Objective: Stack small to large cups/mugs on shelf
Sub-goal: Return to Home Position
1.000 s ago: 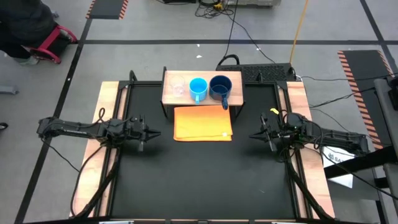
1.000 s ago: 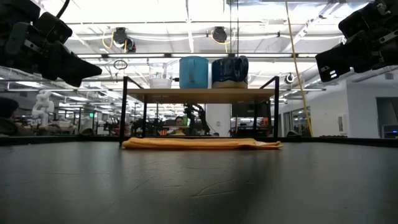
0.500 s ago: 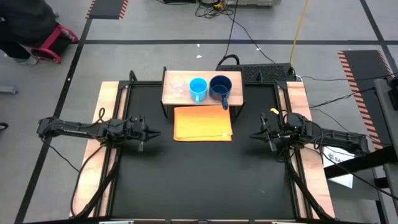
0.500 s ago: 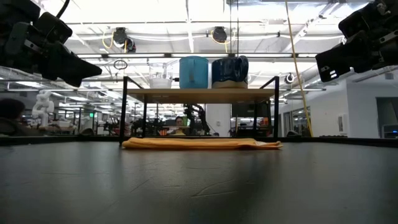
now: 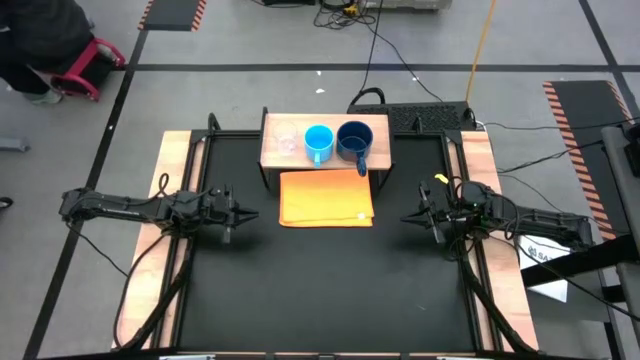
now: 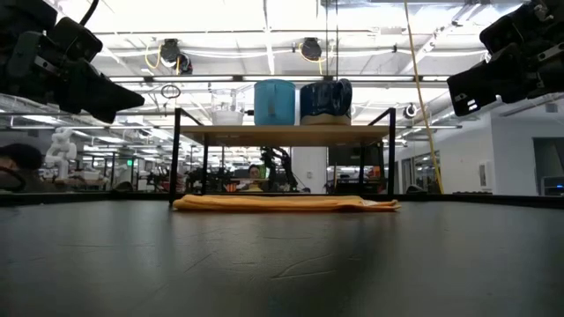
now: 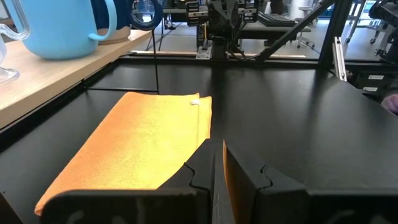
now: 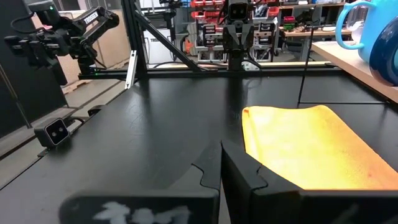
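Observation:
Three vessels stand on their bases in a row on the light-wood shelf (image 5: 325, 158) at the table's far side: a tiny clear glass cup (image 5: 286, 140) toward the left, a light-blue mug (image 5: 318, 142) in the middle, a dark-blue mug (image 5: 353, 142) toward the right. They also show in the low view: the cup (image 6: 226, 107), the light-blue mug (image 6: 274, 102), the dark-blue mug (image 6: 325, 101). My left gripper (image 5: 250, 214) is shut and empty at the table's left. My right gripper (image 5: 407, 217) is shut and empty at the table's right.
A flat orange cloth (image 5: 326, 198) lies on the black table (image 5: 320, 290) just in front of the shelf, between the two grippers. Wooden side rails (image 5: 160, 250) run along the table's left and right edges.

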